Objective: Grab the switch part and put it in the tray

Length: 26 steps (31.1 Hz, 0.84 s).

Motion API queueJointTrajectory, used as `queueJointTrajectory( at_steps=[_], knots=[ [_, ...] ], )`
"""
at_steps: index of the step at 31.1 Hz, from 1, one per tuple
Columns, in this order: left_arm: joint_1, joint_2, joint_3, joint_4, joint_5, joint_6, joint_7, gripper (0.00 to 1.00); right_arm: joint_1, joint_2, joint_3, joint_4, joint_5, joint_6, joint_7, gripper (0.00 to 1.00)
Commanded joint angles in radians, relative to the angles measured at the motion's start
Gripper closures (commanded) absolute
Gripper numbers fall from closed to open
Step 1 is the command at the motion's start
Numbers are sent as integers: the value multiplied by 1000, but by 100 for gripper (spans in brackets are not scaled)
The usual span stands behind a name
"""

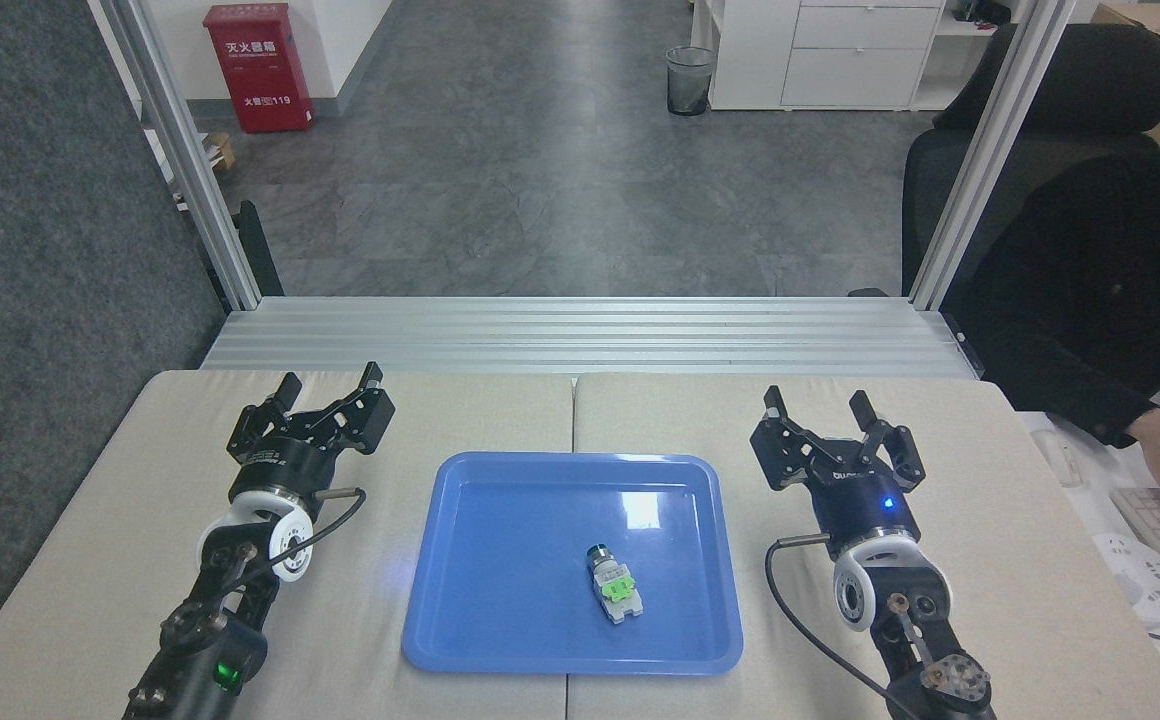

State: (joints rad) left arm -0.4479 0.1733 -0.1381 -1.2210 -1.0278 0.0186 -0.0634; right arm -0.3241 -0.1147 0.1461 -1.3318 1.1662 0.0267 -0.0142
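Task looked done: switch part (613, 585) lay in the tray (500, 620) toward its 4 o'clock, right gripper (835, 418) and left gripper (328, 392) both spread, empty, flanking the tray.

A beige padded tabletop (940, 430) with a seam down its middle fills the foreground, bordered at the back by a ribbed aluminium rail (580, 335) and two slanted metal posts. Beyond lie grey floor, a red cabinet (258, 67), a mesh wastebasket (689, 80) and white drawers (855, 50). At right, a person in black (1100, 270) sits in a dark chair, reaching toward a keyboard (1155, 515).
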Motion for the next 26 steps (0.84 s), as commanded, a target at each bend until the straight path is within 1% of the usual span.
queueJointTrajectory(
  at_steps=[1, 26],
  knots=[
    [0, 0, 0, 0, 0, 0, 0, 0, 3, -49, -74, 5, -16, -1, -3, 1],
    [0, 0, 0, 0, 0, 0, 0, 0, -1, -59, -76, 0, -19, 1, -3, 1]
  ],
)
